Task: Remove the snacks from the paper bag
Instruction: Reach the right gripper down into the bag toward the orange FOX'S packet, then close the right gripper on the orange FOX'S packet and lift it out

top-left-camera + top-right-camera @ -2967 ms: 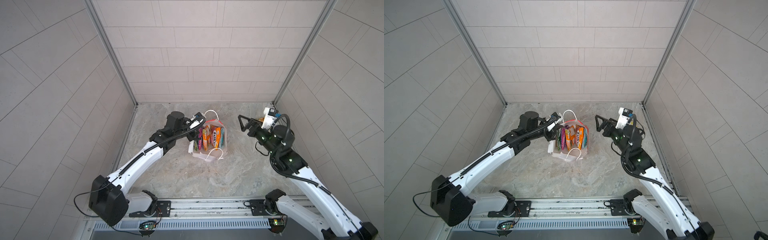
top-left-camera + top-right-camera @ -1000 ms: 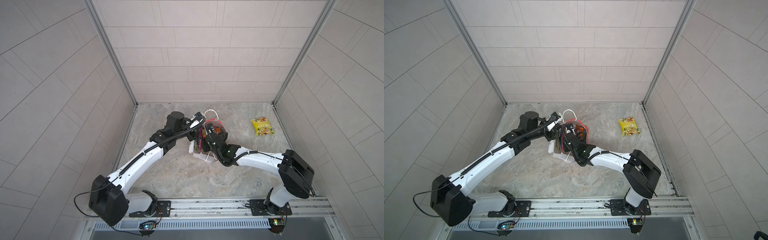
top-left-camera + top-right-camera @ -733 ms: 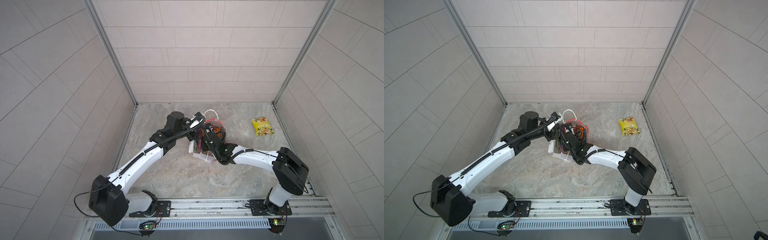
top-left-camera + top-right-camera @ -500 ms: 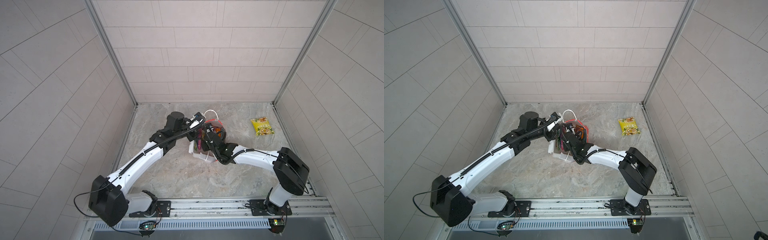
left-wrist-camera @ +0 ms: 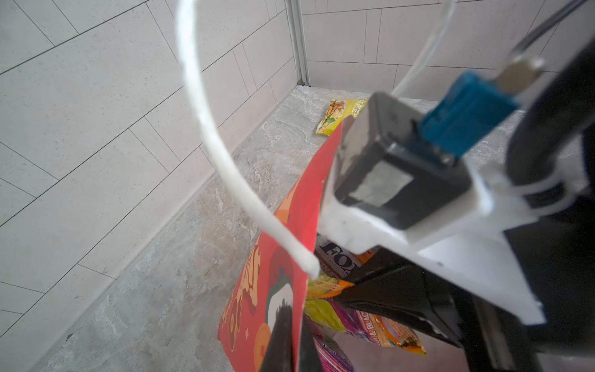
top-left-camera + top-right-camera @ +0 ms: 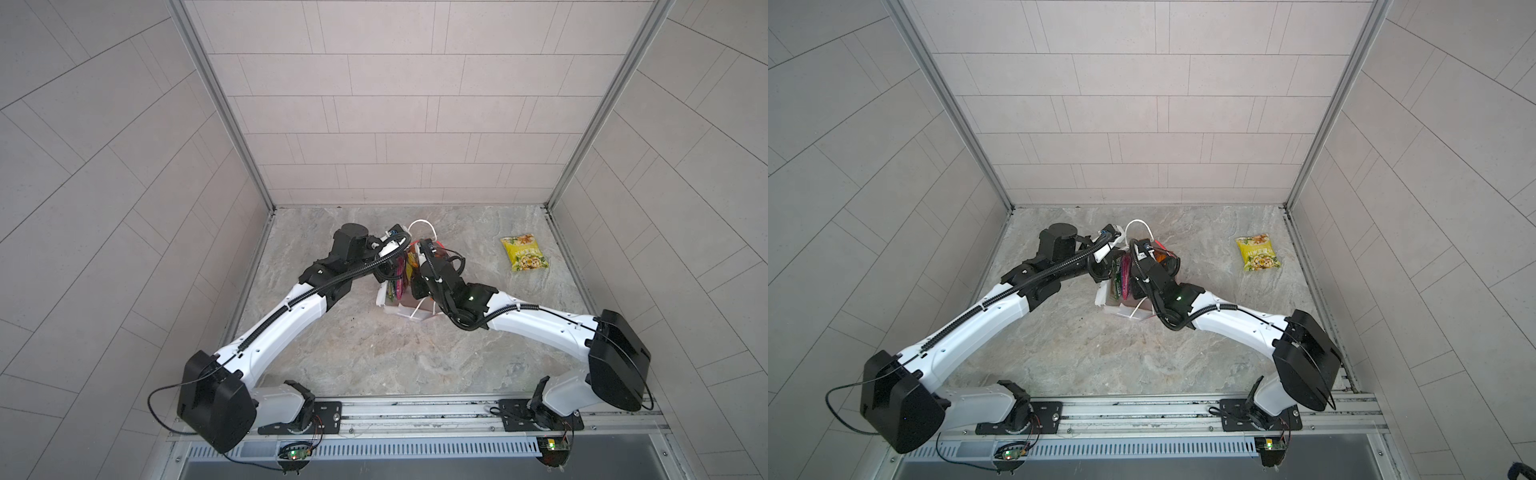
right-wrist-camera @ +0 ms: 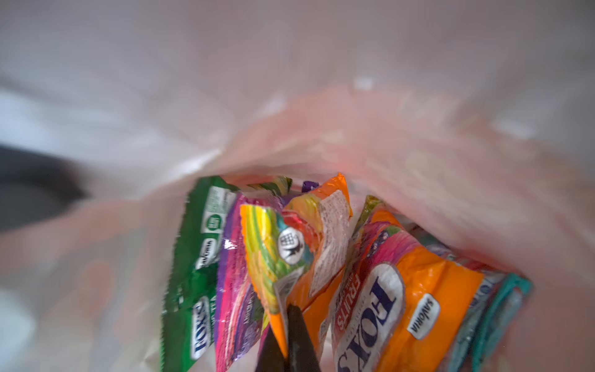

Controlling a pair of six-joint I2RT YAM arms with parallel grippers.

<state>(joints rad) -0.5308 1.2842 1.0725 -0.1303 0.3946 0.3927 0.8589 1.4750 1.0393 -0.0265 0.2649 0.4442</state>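
The red paper bag stands mid-floor. My left gripper is shut on its red wall near a white cord handle. My right gripper reaches down inside the bag and is shut on the edge of an orange-yellow snack packet. Beside that packet stand a green one, a purple-pink one, an orange FOX'S one and a teal one. In both top views the right fingers are hidden in the bag.
A yellow snack packet lies flat on the stone floor at the back right, near the tiled wall. Tiled walls close the floor on three sides; the arms' base rail runs along the front.
My right gripper has closed on the orange-yellow packet inside the bag and shifted slightly there. The left arm has kept its hold on the bag wall.
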